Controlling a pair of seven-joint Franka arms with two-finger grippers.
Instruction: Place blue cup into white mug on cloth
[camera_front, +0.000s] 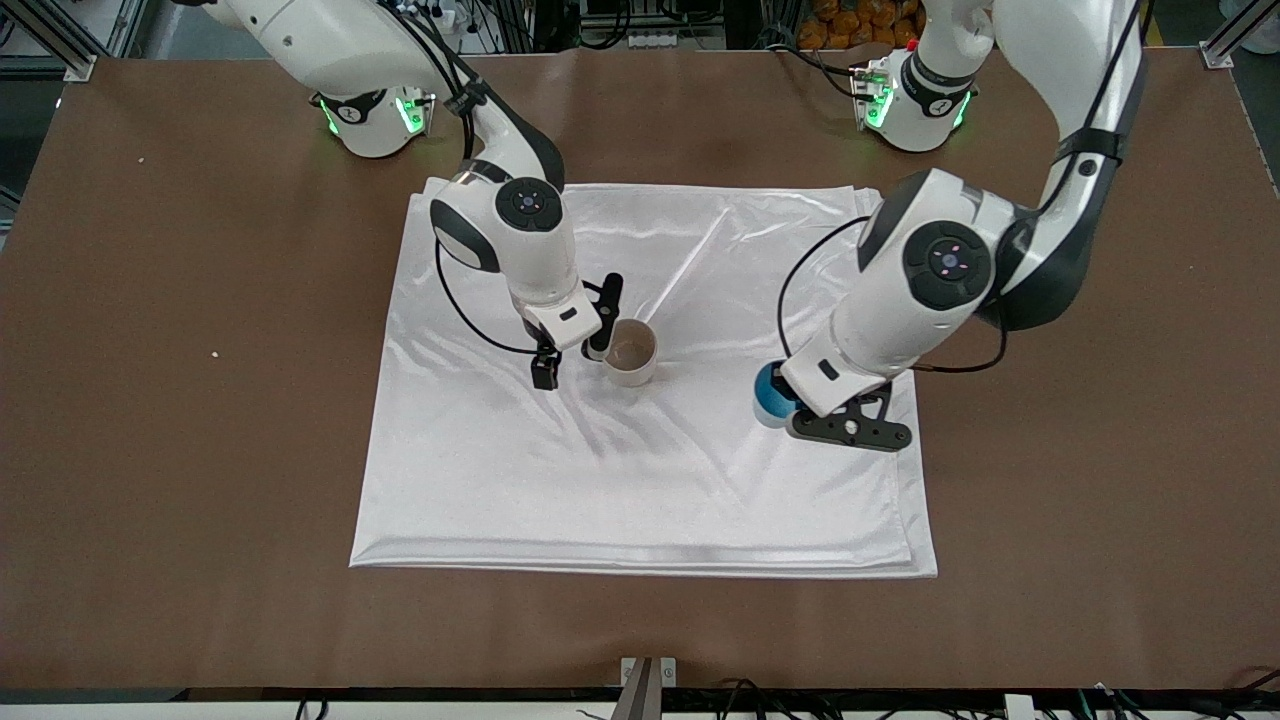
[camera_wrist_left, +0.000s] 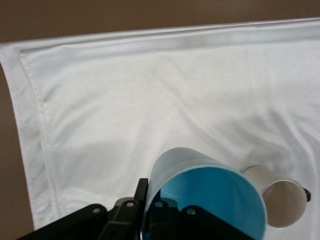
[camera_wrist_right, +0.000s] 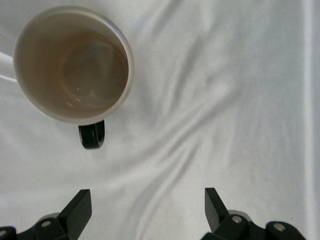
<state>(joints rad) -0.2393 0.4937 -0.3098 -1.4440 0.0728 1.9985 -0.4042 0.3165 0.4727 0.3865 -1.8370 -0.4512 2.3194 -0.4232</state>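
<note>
**Desk:** What is happening here, and what does the step need?

**Photographer:** The left hand (camera_front: 850, 425) is clamped on the rim of the blue cup (camera_front: 772, 395), which tilts in its grip over the cloth on the left arm's side. The white mug (camera_front: 630, 352) stands upright near the middle of the cloth, well apart from the cup, its black handle (camera_wrist_right: 92, 135) toward the right arm. As I judge it, the carry comes next: bring the cup over the mug's mouth, square it upright and centred, then lower it before letting go. The cup looks only slightly narrower than the mug, so a tilted entry could catch the rim and tip the mug.

**Desk:** And the right hand?

**Photographer:** The right hand (camera_front: 578, 338) hovers just beside the mug, its fingers (camera_wrist_right: 77, 207) spread wide, holding nothing and touching nothing. It should stay clear of the mug's mouth.
</note>
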